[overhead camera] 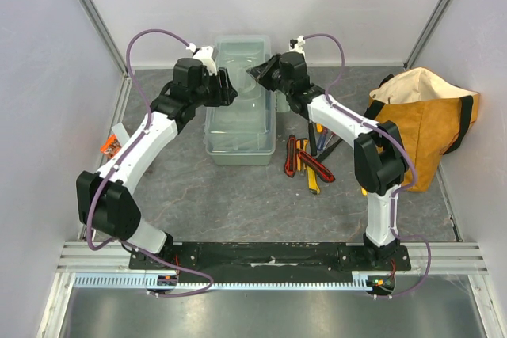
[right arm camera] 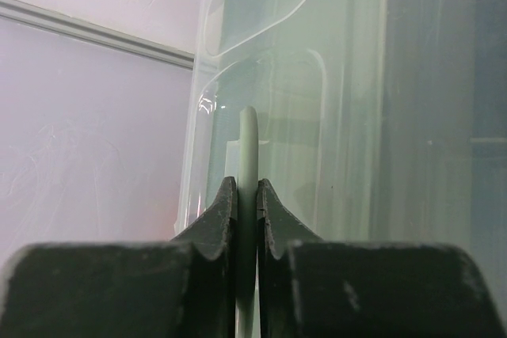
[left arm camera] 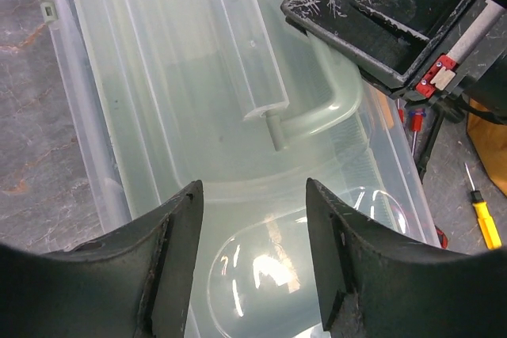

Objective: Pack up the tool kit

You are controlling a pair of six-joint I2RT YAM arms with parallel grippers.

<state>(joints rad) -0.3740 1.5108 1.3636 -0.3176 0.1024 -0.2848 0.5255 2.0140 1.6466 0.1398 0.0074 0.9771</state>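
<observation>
Fingers of the right gripper [right arm camera: 246, 186] pinch the pale green handle [right arm camera: 248, 136] edge-on. Over the translucent lid [left arm camera: 158, 116] hangs the left gripper [left arm camera: 253, 187], jaws spread, holding nothing. On the table [overhead camera: 238, 203] the toolbox [overhead camera: 240, 128] sits at twelve o'clock; hand tools [overhead camera: 305, 160] lie between it and the tan bag [overhead camera: 424, 128] at three o'clock.

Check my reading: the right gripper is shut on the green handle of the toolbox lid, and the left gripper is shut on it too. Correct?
Not quite. The left gripper is open above the lid, holding nothing, as the left wrist view shows. The right gripper is shut on the handle.
</observation>
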